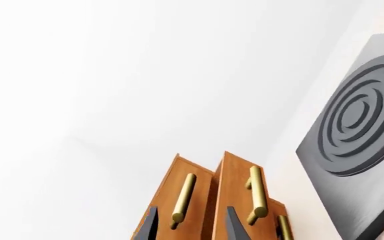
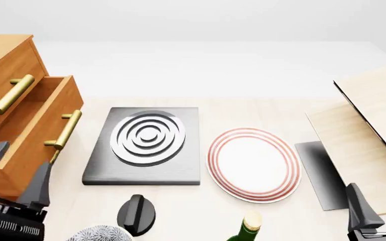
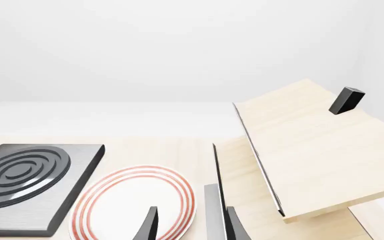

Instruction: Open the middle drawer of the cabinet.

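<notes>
The orange-brown cabinet (image 2: 2,55) stands at the table's left edge. Its middle drawer (image 2: 35,135) is pulled out past the uppermost front, and its brass handle (image 2: 64,129) is free. In the left wrist view the middle drawer (image 1: 239,190) juts out beside the uppermost front (image 1: 168,190). My left gripper (image 2: 15,173) is open and empty, low in front of the pulled-out drawer, with its fingertips (image 1: 148,225) apart below the handles. My right gripper (image 2: 379,201) is open and empty at the near right, and it also shows in the right wrist view (image 3: 192,225).
A grey slab with raised rings (image 2: 142,145) lies beside the drawer. A red-rimmed white plate (image 2: 253,163) is in the middle. A pale wood board (image 2: 374,120) leans at the right over a dark mat (image 2: 317,170). A black knob (image 2: 137,213), a bottle top (image 2: 248,226) and a speckled bowl (image 2: 99,235) sit near the front edge.
</notes>
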Available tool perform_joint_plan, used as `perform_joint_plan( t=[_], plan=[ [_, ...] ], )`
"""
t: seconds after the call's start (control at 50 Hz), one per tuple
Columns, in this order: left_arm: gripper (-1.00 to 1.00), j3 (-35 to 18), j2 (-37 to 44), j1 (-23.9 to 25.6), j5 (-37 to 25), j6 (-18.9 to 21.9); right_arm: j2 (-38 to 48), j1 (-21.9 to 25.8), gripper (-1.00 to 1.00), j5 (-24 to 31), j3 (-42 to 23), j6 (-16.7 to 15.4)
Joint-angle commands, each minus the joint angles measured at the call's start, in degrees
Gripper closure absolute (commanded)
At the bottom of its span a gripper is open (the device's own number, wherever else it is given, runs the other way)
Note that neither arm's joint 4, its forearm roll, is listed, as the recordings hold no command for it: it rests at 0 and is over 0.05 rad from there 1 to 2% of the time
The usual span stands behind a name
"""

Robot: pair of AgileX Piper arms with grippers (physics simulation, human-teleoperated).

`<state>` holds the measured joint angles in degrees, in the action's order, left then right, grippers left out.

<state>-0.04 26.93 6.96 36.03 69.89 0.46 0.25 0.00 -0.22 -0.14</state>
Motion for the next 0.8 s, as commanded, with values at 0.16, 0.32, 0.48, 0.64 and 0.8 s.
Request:
perform_joint_plan(
  t=[0.16,0.32,0.48,0.64,0.8],
  plan=[
    [-1.0,-1.5,-20.4,-0.1,-22.0,-11.2,-0.1,0.0,-1.0,0.0,0.0,0.0],
    [-1.0,-6.6,-21.0,0.1,-28.7,-16.7,-0.1,-0.1,-1.0,0.0,0.0,0.0],
    [-1.0,-14.1,-19.2,0.6,-37.2,-24.2,-0.1,0.0,-1.0,0.0,0.0,0.0],
    [-1.0,-21.0,-16.7,1.4,-44.9,-31.5,-0.1,0.0,-1.0,0.0,0.0,0.0],
    [-1.0,-26.5,-12.7,2.6,-50.2,-37.5,-0.1,0.0,-1.0,0.0,0.0,0.0]
  ],
)
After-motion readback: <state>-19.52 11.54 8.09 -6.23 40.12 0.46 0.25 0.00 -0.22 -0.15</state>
